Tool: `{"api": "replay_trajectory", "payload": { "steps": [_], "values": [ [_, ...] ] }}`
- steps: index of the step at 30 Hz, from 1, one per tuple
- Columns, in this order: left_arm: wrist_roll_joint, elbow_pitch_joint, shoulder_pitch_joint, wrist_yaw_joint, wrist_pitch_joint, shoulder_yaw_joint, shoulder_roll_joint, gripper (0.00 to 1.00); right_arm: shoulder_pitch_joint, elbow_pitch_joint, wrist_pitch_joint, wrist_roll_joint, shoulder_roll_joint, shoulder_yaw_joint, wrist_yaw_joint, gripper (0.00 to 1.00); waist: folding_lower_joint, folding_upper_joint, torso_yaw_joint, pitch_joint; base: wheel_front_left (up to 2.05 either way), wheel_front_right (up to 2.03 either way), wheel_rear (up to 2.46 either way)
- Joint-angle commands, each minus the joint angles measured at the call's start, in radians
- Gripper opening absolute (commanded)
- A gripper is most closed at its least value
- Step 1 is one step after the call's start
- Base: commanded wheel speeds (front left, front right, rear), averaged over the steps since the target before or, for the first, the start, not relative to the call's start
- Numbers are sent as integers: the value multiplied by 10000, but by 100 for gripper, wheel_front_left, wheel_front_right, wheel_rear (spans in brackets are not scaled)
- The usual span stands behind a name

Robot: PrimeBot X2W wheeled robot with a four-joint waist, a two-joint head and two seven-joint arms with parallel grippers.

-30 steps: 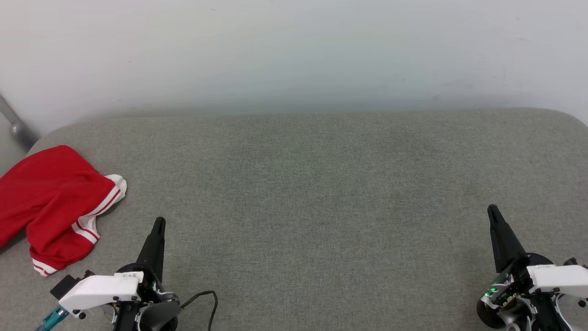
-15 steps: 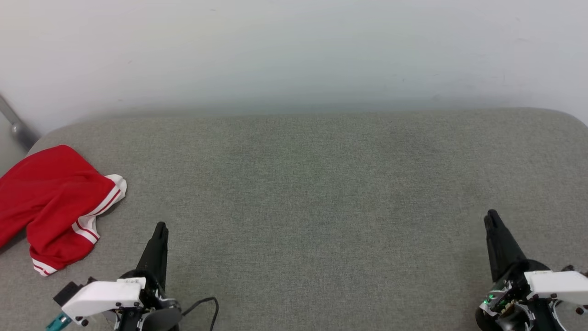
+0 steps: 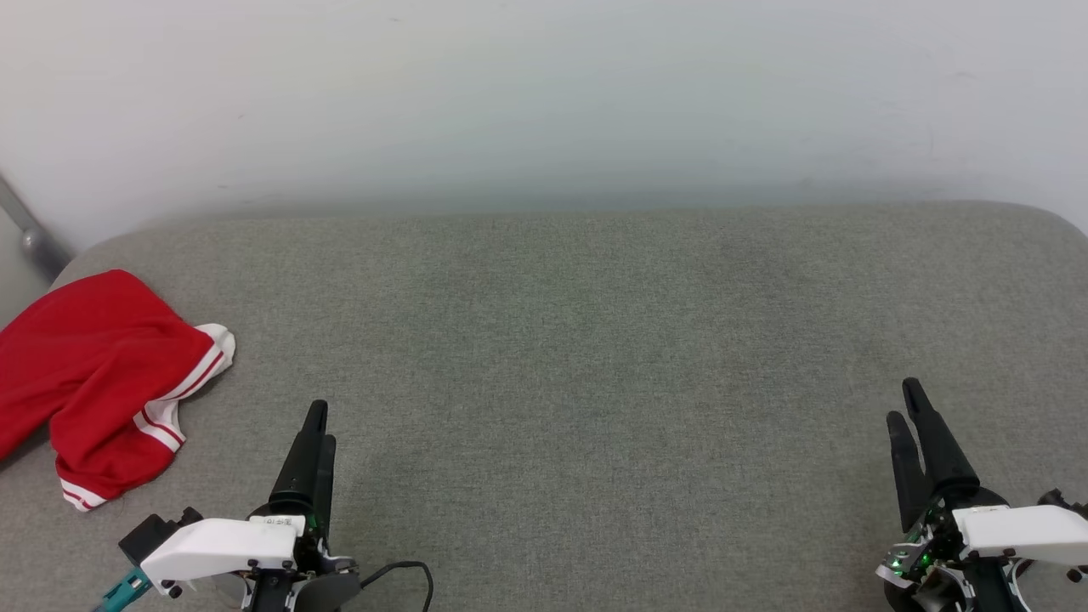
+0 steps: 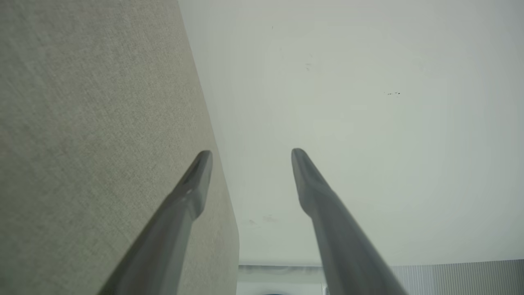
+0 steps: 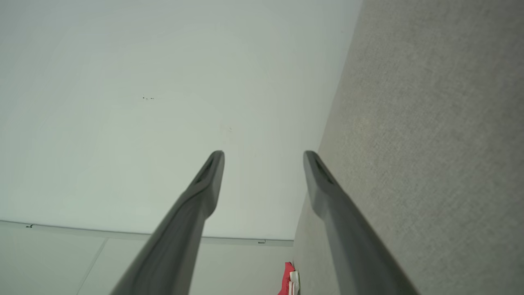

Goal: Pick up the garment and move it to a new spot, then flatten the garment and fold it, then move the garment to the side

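Your red T-shirt [image 3: 93, 374] lies crumpled at the far left of the grey fabric surface [image 3: 595, 340] in the head view, and it runs out past that view's left edge. One white sleeve [image 3: 214, 347], banded with red stripes, pokes out toward the middle of the surface. A second striped edge shows at the heap's near corner. Neither gripper touches the shirt.

Your left gripper [image 3: 321, 423] sits at the lower left, near the shirt but apart from it, with its fingers pointing away from you across the surface. Its claw is released. In the left wrist view the two dark fingers of the left gripper [image 4: 251, 152] stand well apart and hold nothing (behind them is the white wall [image 4: 368, 123], with the grey fabric to one side). A black cable [image 3: 408, 571] loops out beside its wrist housing.

Your right gripper [image 3: 901, 402] is at the lower right, well apart from the shirt, on the opposite side of the surface. Its claw is released too, and the right wrist view shows the fingers spread and empty. A sliver of the red shirt [image 5: 287, 282] shows at the bottom of that view, far beyond the fingertips, at the edge of the surface.

A grey metal tube [image 3: 30, 229] slants across the left edge of the head view, behind the shirt.
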Motion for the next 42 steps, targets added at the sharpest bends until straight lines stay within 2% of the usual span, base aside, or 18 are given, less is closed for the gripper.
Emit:
{"api": "replay_trajectory", "payload": {
  "steps": [1,23,42],
  "values": [
    [240,-231,-310,-1,-89,-44,46,100,-101,-287,-89,-268,-103,56,2,100,0,0,2,-2,0,0,0],
    [5337,-763,-290,-1,-985,-698,32,100,168,-1019,-764,-6059,-96,431,3,100,0,0,17,-48,0,0,0],
    [8863,-679,-286,155,-1669,-981,109,100,397,-1486,-699,-9495,8,501,3,100,0,0,19,-76,0,0,0]
  ]
}}
